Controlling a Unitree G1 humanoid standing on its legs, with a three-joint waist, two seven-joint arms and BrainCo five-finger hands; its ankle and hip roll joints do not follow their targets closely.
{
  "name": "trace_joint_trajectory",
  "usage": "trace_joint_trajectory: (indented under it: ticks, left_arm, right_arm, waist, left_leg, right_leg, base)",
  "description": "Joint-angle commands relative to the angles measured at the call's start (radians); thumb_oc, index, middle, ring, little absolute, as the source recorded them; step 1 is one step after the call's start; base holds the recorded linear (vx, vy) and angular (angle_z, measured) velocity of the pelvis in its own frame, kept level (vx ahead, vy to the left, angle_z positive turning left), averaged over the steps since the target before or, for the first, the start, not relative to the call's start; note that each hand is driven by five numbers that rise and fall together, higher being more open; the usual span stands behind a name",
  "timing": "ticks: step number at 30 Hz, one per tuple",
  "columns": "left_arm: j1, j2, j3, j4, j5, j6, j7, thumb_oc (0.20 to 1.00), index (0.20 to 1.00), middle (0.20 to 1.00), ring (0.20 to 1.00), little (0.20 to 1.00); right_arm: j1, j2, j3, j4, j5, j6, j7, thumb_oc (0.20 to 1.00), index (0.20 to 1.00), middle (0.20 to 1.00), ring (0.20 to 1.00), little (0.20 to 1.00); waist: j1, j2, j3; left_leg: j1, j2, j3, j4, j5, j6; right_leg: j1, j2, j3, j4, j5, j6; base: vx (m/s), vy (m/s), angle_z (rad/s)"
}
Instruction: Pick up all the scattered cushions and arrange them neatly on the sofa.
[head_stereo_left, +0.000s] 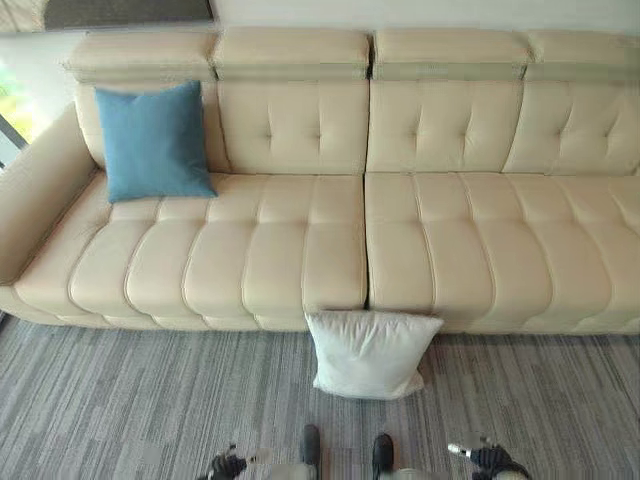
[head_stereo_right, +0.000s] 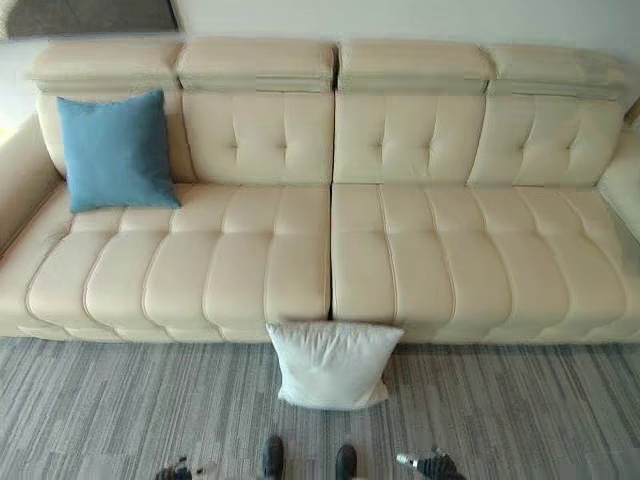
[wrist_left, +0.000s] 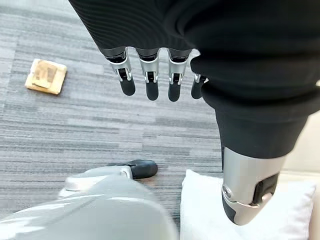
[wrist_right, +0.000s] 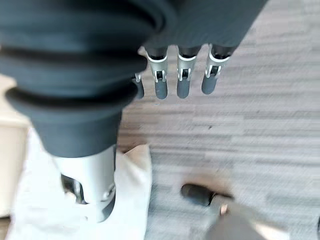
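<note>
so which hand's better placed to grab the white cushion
Neither clearly; a slight edge to the right. The white cushion leans on the sofa front, dead ahead. Both hands hang open and low, the left hand and right hand, and the cushion sits slightly right of centre.

You face a long cream leather sofa (head_stereo_left: 330, 240) that spans the view. Its backrest is button-tufted, its seat is stitched into vertical channels, and a central seam divides it into two sections. Padded headrests run along the top. One rounded armrest (head_stereo_left: 35, 195) closes the sofa's left end. Behind the sofa you see a pale wall (head_stereo_left: 420, 12). The floor is grey striped carpet (head_stereo_left: 130, 400). A small tan square object (wrist_left: 46, 76) lies flat on the carpet.
</note>
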Motion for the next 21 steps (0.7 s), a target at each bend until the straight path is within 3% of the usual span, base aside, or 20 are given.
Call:
trace_joint_trajectory:
  ticks: [1, 2, 5, 7, 12, 15, 21]
  left_arm:
    - [-0.11, 0.041, -0.031, 0.01, -0.033, -0.043, 0.077, 1.0, 1.0, 1.0, 1.0, 1.0]
    - [-0.168, 0.071, -0.043, 0.007, -0.057, -0.054, 0.106, 1.0, 1.0, 1.0, 1.0, 1.0]
    - [-0.244, 0.124, -0.047, 0.022, -0.061, -0.055, 0.145, 1.0, 1.0, 1.0, 1.0, 1.0]
    - [-0.296, 0.155, -0.055, 0.04, -0.049, -0.051, 0.163, 1.0, 1.0, 1.0, 1.0, 1.0]
    - [-0.469, 0.234, -0.086, 0.041, -0.075, -0.062, 0.191, 1.0, 1.0, 1.0, 1.0, 1.0]
    - [-0.56, 0.254, -0.108, 0.015, -0.083, -0.079, 0.214, 1.0, 1.0, 1.0, 1.0, 1.0]
    - [-0.809, 0.3, -0.178, -0.088, -0.126, -0.139, 0.3, 1.0, 1.0, 1.0, 1.0, 1.0]
  right_arm:
    - [-0.107, -0.023, 0.045, -0.056, 0.036, -0.043, -0.074, 1.0, 1.0, 1.0, 1.0, 1.0]
    - [-0.19, -0.063, 0.059, -0.113, 0.052, -0.059, -0.117, 1.0, 1.0, 1.0, 1.0, 1.0]
    - [-0.313, -0.129, 0.052, -0.152, 0.072, -0.081, -0.202, 1.0, 1.0, 1.0, 1.0, 1.0]
    - [-0.367, -0.153, 0.036, -0.127, 0.099, -0.092, -0.243, 1.0, 1.0, 1.0, 1.0, 1.0]
    - [-0.54, -0.207, 0.002, -0.111, 0.212, -0.143, -0.325, 1.0, 1.0, 1.0, 1.0, 1.0]
    - [-0.608, -0.206, -0.002, -0.14, 0.249, -0.176, -0.371, 1.0, 1.0, 1.0, 1.0, 1.0]
    - [-0.778, -0.157, 0.021, -0.312, 0.4, -0.325, -0.405, 1.0, 1.0, 1.0, 1.0, 1.0]
  waist:
    - [-0.024, -0.03, 0.07]
    - [-0.024, -0.032, 0.097]
    - [-0.029, -0.03, 0.122]
    - [-0.03, -0.018, 0.137]
    - [-0.05, -0.014, 0.168]
    - [-0.061, -0.014, 0.166]
    - [-0.075, -0.025, 0.116]
  left_leg:
    - [0.02, -0.044, -0.027, 0.095, -0.169, -0.01]
    - [-0.094, -0.044, -0.022, 0.158, -0.173, -0.016]
    - [-0.267, -0.045, -0.018, 0.229, -0.171, -0.023]
    - [-0.334, -0.034, -0.025, 0.259, -0.2, -0.03]
    - [-0.613, -0.033, -0.038, 0.37, -0.218, -0.035]
    - [-0.758, -0.03, -0.048, 0.42, -0.234, -0.035]
    - [-1.018, -0.029, -0.071, 0.534, -0.266, -0.03]
  right_leg:
    - [-0.16, -0.082, 0.034, 0.098, -0.034, 0.073]
    - [-0.262, -0.083, 0.038, 0.144, -0.034, 0.066]
    - [-0.422, -0.092, 0.036, 0.197, -0.032, 0.063]
    - [-0.487, -0.085, 0.038, 0.222, -0.057, 0.069]
    - [-0.744, -0.094, 0.05, 0.296, -0.053, 0.071]
    - [-0.88, -0.097, 0.058, 0.329, -0.055, 0.072]
    - [-1.144, -0.089, 0.059, 0.431, -0.068, 0.084]
  base:
    - [-0.28, -0.055, -0.13]
    - [-0.21, -0.052, -0.15]
    - [-0.13, -0.018, -0.06]
    - [-0.02, -0.005, 0.04]
    - [-0.03, -0.004, -0.03]
    - [0.03, -0.009, 0.03]
    - [0.05, -0.023, 0.04]
